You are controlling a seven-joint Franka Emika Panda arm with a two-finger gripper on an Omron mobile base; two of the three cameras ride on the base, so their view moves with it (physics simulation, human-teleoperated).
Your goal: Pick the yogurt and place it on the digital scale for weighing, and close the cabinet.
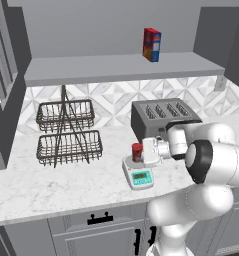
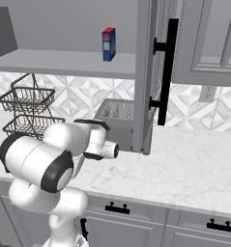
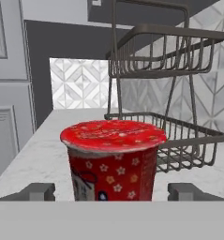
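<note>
Yogurt upright on digital scale, fingers apart either side

The white arm is folded low, wrist level; gripper points sideways, jaws spread wide apart.

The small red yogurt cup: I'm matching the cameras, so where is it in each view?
Left base view: small red yogurt cup on the white digital scale, centre.
Right base view: none that I can make out.
Hand view: centre, large, between the fingertips.
Shared landmark: two-tier dark wire basket stand.
</note>
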